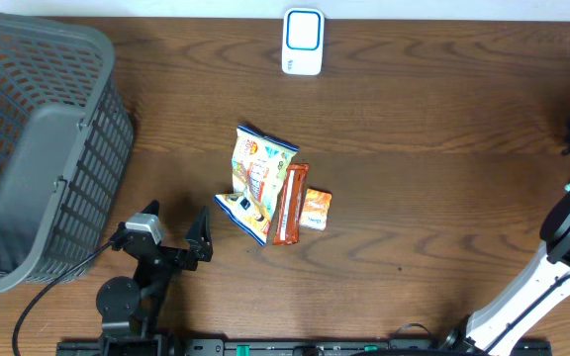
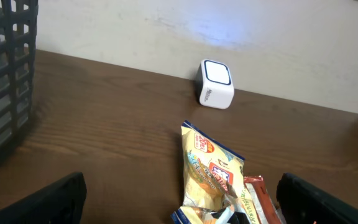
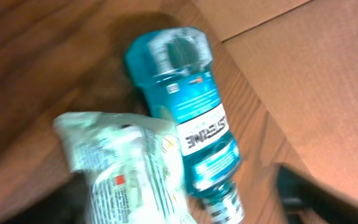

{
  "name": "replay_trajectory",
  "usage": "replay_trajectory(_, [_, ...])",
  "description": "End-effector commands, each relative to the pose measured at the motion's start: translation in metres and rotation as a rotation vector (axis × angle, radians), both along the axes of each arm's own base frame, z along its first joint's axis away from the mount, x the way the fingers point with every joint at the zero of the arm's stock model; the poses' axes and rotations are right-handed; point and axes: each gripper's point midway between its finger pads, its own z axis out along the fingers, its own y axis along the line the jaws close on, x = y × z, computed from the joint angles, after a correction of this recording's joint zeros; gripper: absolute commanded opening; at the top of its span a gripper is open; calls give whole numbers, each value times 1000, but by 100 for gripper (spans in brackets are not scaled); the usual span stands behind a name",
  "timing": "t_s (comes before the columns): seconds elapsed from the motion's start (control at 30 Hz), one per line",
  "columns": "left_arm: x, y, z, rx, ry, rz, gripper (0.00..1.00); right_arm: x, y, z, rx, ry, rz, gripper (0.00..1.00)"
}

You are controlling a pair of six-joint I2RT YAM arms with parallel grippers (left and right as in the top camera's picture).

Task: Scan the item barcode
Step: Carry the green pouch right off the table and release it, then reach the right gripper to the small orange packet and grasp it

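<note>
— Left claw (image 1: 176, 232) stands released, we see, its fingers (image 2: 48, 199) spread wide with nothing between them, just left of the bag (image 1: 255, 173).
— And the right claw?
— We cannot tell. Its arm (image 1: 527, 287) leaves the overhead view at the right edge. Its wrist view is blurred. We make out a blue bottle (image 3: 191, 118) lying on wood, a pale pouch (image 3: 129, 162) overlapping the bottle's left side, and cardboard (image 3: 316, 81) to the right.
— Where are the items we have to scan?
— Mid-table (image 1: 414, 119). We see the yellow bag, a red bar (image 1: 290, 203) touching its right edge, and a small orange packet (image 1: 316, 209) against the bar.
— And the scanner?
— We find the scanner (image 1: 303, 42) at the far edge, well apart from the bag, white with a blue-rimmed face. We also see a grey basket (image 1: 28, 148) at the left end, near the left claw.
</note>
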Motion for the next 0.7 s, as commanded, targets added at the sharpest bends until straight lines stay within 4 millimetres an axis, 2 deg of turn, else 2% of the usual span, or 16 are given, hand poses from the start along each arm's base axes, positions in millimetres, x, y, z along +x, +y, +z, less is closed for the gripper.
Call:
replay_trajectory(0.0, [0, -1, -16, -1, 38, -11, 98, 27, 16, 47, -28, -170, -1, 99])
replay_trajectory(0.07, [0, -1, -16, -1, 38, -11, 98, 44, 34, 73, 5, -267, 44, 99])
replay_trajectory(0.1, [0, -1, -16, -1, 38, -11, 98, 62, 55, 97, 60, -369, 107, 99])
replay_trajectory(0.17, [0, -1, -16, -1, 38, -11, 98, 82, 91, 126, 171, -497, 213, 99])
replay_trajectory(0.2, [0, -1, -16, -1, 38, -11, 98, 91, 114, 140, 249, -560, 282, 99])
replay_trajectory(0.3, [0, -1, -16, -1, 38, -11, 98, 108, 203, 179, 551, -709, 517, 99])
replay_trajectory(0.4, [0, -1, -16, -1, 38, -11, 98, 104, 282, 201, 803, -754, 657, 99])
replay_trajectory(0.5, [0, -1, -16, -1, 38, -11, 98, 89, 333, 188, 981, -704, 527, 99])
replay_trajectory(0.6, [0, -1, -16, -1, 38, -11, 98, 57, 388, 154, 1149, -550, 298, 99])
replay_trajectory(0.63, [0, -1, -16, -1, 38, -11, 98, 48, 401, 146, 1174, -505, 253, 99])
replay_trajectory(0.67, [0, -1, -16, -1, 38, -11, 98, 33, 422, 131, 1201, -425, 216, 99])
